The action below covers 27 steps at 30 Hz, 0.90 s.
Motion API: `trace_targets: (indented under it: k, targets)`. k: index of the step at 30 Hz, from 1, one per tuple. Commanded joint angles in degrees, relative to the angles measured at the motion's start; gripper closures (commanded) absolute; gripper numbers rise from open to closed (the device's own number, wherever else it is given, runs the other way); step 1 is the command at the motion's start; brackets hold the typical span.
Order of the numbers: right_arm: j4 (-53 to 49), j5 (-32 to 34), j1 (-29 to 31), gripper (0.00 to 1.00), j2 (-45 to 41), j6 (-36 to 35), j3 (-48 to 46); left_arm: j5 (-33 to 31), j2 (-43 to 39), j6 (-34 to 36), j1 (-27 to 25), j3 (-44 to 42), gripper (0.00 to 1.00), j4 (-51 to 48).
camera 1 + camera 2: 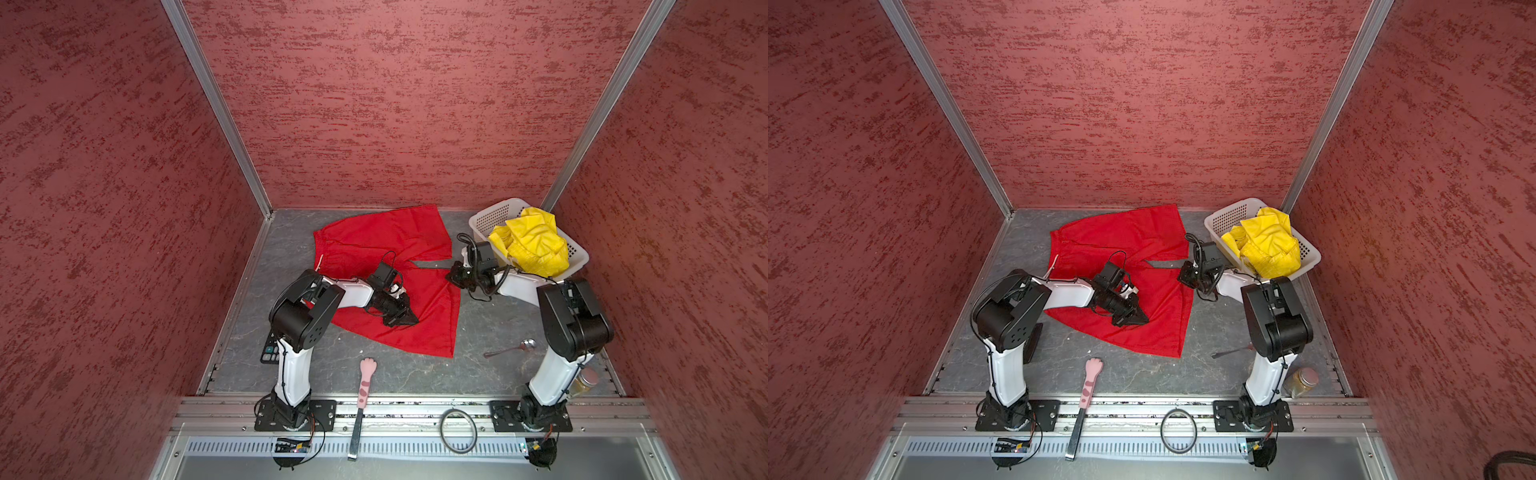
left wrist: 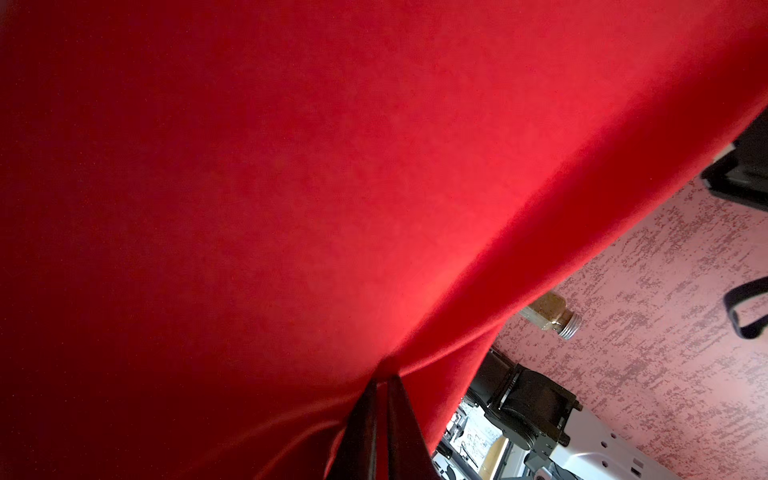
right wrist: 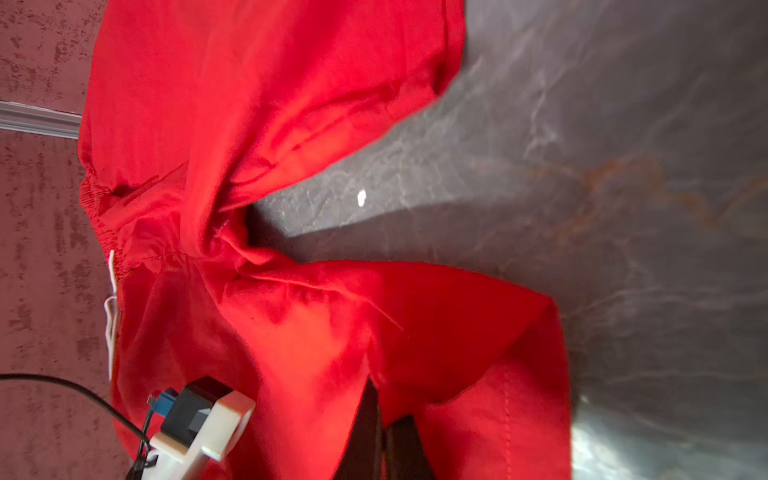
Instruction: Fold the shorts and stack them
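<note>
Red shorts [image 1: 386,243] lie spread on the surface [image 1: 490,328]. Left hand [image 1: 413,319] pinches the near leg; right hand [image 1: 450,276] pinches its hem corner. Yellow shorts [image 1: 534,245] sit bunched in the white basket [image 1: 490,216].

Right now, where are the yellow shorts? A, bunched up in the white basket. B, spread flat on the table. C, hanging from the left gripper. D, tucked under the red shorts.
A: in both top views the yellow shorts sit crumpled inside the white basket at the back right corner, apart from the red shorts spread out beside it.
</note>
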Motion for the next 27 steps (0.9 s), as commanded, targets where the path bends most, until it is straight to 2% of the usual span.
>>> trace_targets:
  k: [1, 3, 4, 7, 8, 11, 13, 15, 18, 21, 24, 27]
  targets:
    - [-7.59, 8.34, -0.49, 1.0, -2.5, -3.5, 3.91, -15.38, 7.81, 0.52, -1.1, -5.63, 0.89, -10.7]
    - [-10.78, 11.79, -0.43, 0.99, -1.77, -4.34, 5.26, -15.14, 7.91, 0.64, -1.03, -5.63, 0.89, -10.51]
    - [-11.81, 12.95, -0.48, 0.94, -1.4, -4.48, 5.41, -15.05, 7.84, 1.06, -0.85, -5.46, 0.88, -10.81]
    - [-13.46, 14.35, -0.44, 0.7, -0.43, -4.58, 5.46, -14.21, 7.15, 1.61, -0.08, -4.98, 0.8, -11.15]
    - [-13.96, 14.41, -0.49, 0.65, -0.17, -4.67, 5.51, -13.45, 6.59, 1.21, 0.15, -4.73, 0.75, -10.61]
    - [-14.57, 14.18, -0.45, 0.58, -0.82, -4.88, 5.47, -10.65, 4.6, -0.73, 0.14, -3.25, 0.57, -8.51]
    - [-16.17, 14.98, -0.39, 0.55, -2.02, -5.85, 6.75, -9.17, 2.59, -1.56, -0.02, -0.85, 0.48, -8.94]
    - [-19.06, 16.32, -0.38, 0.52, -3.06, -7.68, 10.1, -8.18, -0.12, -1.73, 0.04, 1.84, 0.44, -10.46]
    - [-21.77, 18.39, -0.37, 0.48, -4.23, -10.71, 16.97, -8.96, -5.23, 0.26, 1.26, 7.0, 0.42, -15.34]
    - [-22.11, 19.69, -0.36, 0.43, -2.25, -14.36, 25.35, -12.0, -9.69, 4.48, 5.53, 13.33, 0.42, -22.06]
    - [-27.17, 20.22, -0.41, 0.4, 4.98, -18.01, 38.4, -15.55, -12.38, 8.93, 13.11, 19.45, 0.42, -27.59]
    - [-30.95, 19.05, -0.35, 0.39, 13.5, -19.52, 49.26, -16.92, -13.94, 11.21, 21.81, 23.06, 0.42, -28.24]
